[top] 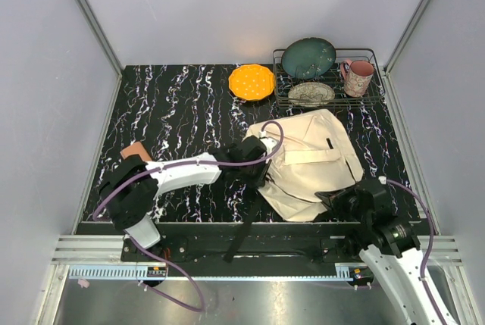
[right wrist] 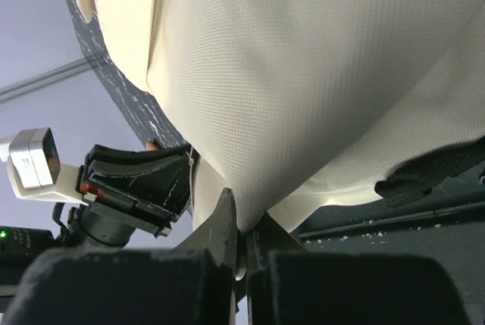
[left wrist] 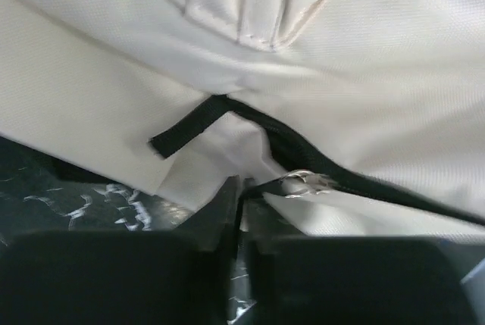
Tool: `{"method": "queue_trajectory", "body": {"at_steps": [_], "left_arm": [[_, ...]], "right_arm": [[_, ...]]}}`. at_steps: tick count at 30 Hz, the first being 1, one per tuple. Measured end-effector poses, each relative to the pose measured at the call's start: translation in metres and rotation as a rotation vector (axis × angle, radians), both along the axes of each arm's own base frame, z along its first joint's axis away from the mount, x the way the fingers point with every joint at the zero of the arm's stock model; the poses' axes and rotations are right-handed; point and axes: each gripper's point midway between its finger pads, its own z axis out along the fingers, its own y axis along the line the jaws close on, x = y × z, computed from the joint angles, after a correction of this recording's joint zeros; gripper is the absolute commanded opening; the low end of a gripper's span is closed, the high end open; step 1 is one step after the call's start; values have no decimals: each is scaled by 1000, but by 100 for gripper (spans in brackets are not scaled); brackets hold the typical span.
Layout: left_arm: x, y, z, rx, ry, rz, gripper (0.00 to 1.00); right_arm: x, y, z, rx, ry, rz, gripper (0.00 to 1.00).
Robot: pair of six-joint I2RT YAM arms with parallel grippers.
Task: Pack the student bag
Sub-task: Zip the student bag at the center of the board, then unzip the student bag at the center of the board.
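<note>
Cream fabric is pinched between the clenched fingers of the right end effector, which grips the near edge of the student bag. A black strap lies just to one side of that hold. The left end effector is clenched too. From its wrist view it seems to nip the black zipper pull, which leads to a silver slider on the bag's left side, with the dark zip line running away to the right.

The bag lies flat on the marbled black worktop, right of centre and close to the near edge, with its front pocket up. No opening or grey lining shows in any view, so it looks zipped or at least collapsed shut.

Judged from this, packing has barely started. Both arms have a hold on the bag, which fits the step of drawing the zip open, but nothing is visibly inside. The zip has yet to be run along, the mouth spread, and the contents put in.

The only loose candidate in sight is a flat reddish-brown item at the left, partly hidden by the left arm. Whether it is a book cannot be told.

Far behind the bag stand an orange plate and a wire dish rack holding a teal plate and a pink mug. These look unrelated to the job.
</note>
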Motion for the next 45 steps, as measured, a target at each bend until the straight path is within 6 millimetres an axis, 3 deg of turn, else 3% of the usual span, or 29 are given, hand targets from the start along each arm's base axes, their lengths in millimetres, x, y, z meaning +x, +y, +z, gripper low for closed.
{"method": "queue_trajectory", "body": {"at_steps": [1, 2, 5, 8, 14, 16, 19, 22, 27, 29, 31, 34, 35, 38, 42, 44, 45], "left_arm": [[1, 1, 0, 5, 0, 2, 47], [5, 8, -3, 29, -7, 22, 66], [17, 38, -5, 109, -22, 109, 86], [24, 69, 15, 148, -70, 208, 99], [25, 102, 119, -39, -268, 348, 99], [24, 109, 136, -75, -297, 378, 99], [24, 116, 140, -80, -299, 407, 99], [23, 117, 130, -46, -272, 411, 99], [20, 119, 117, 3, -239, 409, 99], [20, 119, 120, 5, -239, 409, 99], [21, 118, 125, -6, -245, 410, 99], [22, 117, 128, -14, -249, 410, 99], [22, 117, 129, -14, -249, 410, 99], [22, 116, 130, -16, -250, 408, 99], [23, 113, 137, -21, -252, 392, 99], [25, 106, 144, -35, -253, 378, 99], [27, 101, 147, -43, -251, 366, 99]], "right_arm": [[2, 2, 0, 3, -5, 12, 0], [3, 5, -2, -1, 0, 27, 0], [7, 14, -11, -10, 45, 85, 2], [13, 23, -18, -8, 78, 127, 4], [28, 38, -15, 21, 42, 177, 9], [30, 46, -16, 20, 38, 210, 11], [26, 73, -19, -5, 19, 318, 13], [22, 101, -23, -43, 22, 410, 21], [18, 147, -23, -75, -10, 508, 24], [16, 156, -19, -90, -29, 528, 30], [16, 161, -13, -98, -51, 540, 44], [17, 159, -6, -117, -72, 534, 61], [16, 154, -2, -131, -84, 529, 63], [19, 137, 24, -155, -160, 489, 75], [25, 94, 81, -174, -336, 356, 77], [26, 69, 100, -178, -391, 272, 77], [25, 46, 105, -189, -402, 195, 77]]}}
